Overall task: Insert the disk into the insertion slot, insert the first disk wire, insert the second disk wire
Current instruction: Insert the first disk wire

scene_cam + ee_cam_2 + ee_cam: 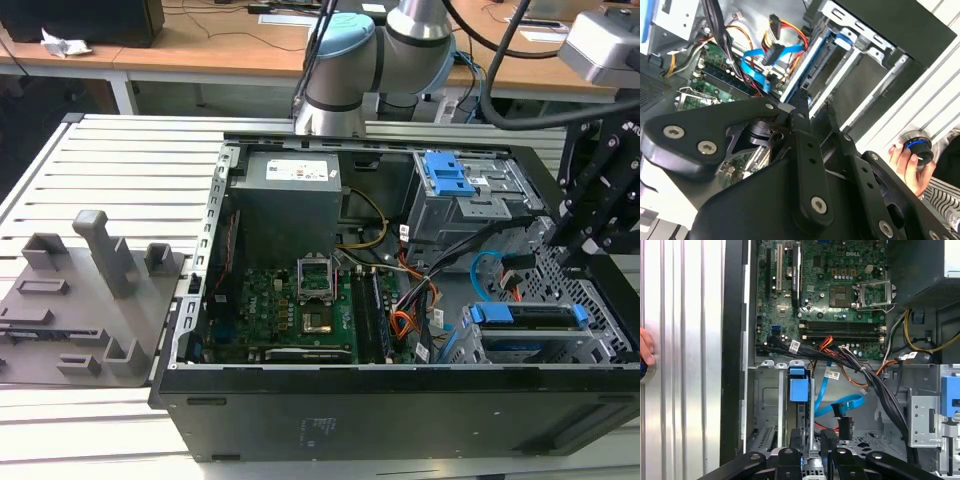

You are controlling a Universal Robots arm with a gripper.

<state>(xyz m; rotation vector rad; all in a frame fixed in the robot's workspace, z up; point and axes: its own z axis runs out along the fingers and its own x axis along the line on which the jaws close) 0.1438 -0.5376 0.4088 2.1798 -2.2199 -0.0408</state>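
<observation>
Wooden desks line your room's back. On the slatted aluminium table sit a grey fixture plate, then the open computer case. The disk lies in the insertion slot, with the gripper over it in the first wrist view. You can't tell whether it clamps.

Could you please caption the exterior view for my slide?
Gripper beside the blue-framed disk at the insertion slot of an open computer case.

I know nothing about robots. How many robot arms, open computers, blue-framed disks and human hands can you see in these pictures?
Arm: 1
Computer: 1
Disk: 1
Hand: 1
Total: 4
</observation>
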